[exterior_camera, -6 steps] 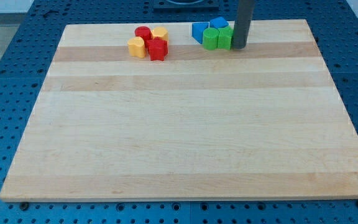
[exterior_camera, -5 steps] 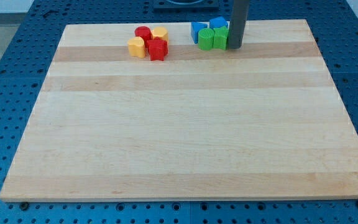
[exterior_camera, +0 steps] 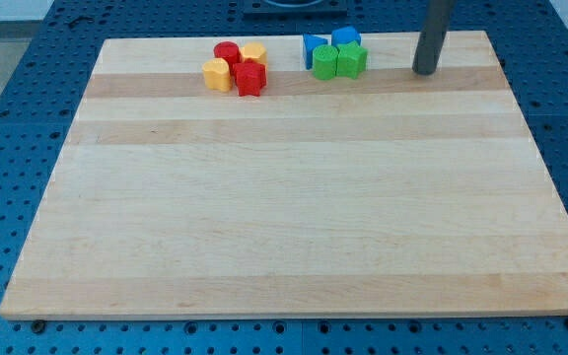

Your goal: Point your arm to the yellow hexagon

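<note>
Near the board's top edge, left of centre, sits a cluster: a yellow hexagon (exterior_camera: pixel 254 51) at its top right, a red round block (exterior_camera: pixel 227 52) at its top left, a second yellow block (exterior_camera: pixel 217 74) at lower left and a red block (exterior_camera: pixel 250 78) at lower right, all touching. My tip (exterior_camera: pixel 425 72) rests on the board far to the right of this cluster, apart from every block. A second cluster lies between them.
The second cluster holds a blue triangle (exterior_camera: pixel 314 47), a blue block (exterior_camera: pixel 346 38) and two green blocks (exterior_camera: pixel 324 62) (exterior_camera: pixel 352 59), left of my tip. The wooden board (exterior_camera: pixel 294 197) lies on a blue perforated table (exterior_camera: pixel 8 108).
My tip first moved left against the green blocks, nudging them left, then swung away to the right. It now stands clear of the green and blue cluster.
</note>
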You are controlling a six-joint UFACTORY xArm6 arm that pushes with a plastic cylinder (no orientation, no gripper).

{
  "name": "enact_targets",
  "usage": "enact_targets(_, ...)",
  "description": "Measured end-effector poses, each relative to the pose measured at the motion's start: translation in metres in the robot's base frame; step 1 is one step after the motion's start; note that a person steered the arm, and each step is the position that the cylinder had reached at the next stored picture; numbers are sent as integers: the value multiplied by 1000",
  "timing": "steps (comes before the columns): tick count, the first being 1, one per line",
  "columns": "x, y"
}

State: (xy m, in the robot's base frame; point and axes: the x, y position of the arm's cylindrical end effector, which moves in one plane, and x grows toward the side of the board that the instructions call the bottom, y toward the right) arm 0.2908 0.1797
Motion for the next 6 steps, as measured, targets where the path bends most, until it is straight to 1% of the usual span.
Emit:
enact_targets(2, 26, -42)
enact_targets(3, 50, -80)
enact_targets(4, 68, -164)
enact_targets(5, 67, -272)
enact_targets(6, 35, -380)
